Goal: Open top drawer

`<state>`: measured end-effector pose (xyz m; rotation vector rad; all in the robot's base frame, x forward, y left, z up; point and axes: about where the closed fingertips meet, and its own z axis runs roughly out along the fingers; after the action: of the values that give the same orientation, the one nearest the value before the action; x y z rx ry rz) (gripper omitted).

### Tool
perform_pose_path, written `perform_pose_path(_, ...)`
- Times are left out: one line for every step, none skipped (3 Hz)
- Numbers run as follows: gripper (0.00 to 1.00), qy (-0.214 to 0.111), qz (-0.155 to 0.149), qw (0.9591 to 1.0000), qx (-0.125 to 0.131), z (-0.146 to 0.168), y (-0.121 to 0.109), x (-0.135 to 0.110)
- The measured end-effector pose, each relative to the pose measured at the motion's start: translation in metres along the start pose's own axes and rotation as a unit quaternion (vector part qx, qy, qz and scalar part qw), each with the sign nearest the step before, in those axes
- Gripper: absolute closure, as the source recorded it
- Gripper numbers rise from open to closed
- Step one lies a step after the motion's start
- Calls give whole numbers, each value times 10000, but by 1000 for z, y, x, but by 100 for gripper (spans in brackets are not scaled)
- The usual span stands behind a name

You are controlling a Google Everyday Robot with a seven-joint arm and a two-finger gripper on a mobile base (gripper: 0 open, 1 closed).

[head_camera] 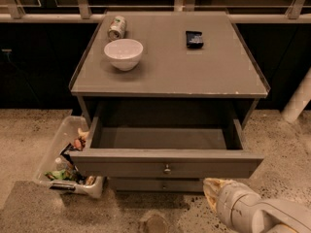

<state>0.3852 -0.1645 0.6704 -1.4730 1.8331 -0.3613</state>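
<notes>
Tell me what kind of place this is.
Likely an office or lab: speckled concrete floor, clear plastic bin of wrappers, grey cabinet with open top drawer. The gripper sits below the drawer front, right.

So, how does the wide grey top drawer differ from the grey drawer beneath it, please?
The wide grey top drawer is pulled out; the grey drawer beneath is shut. The top front is taller, the lower a thin strip. Both are grey with round knobs. The gripper sits low right, below the top front.

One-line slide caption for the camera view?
Top drawer open; gripper low at right, just below the drawer front.
</notes>
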Motion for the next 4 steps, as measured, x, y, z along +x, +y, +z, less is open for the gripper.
perform_pose_path(57, 0, 0, 10000, 0, 0, 0, 0)
perform_pose_path(34, 0, 0, 10000, 0, 0, 0, 0)
perform_pose_path(11, 0, -1, 10000, 0, 0, 0, 0)
perform_pose_path(0, -1, -2, 10000, 0, 0, 0, 0)
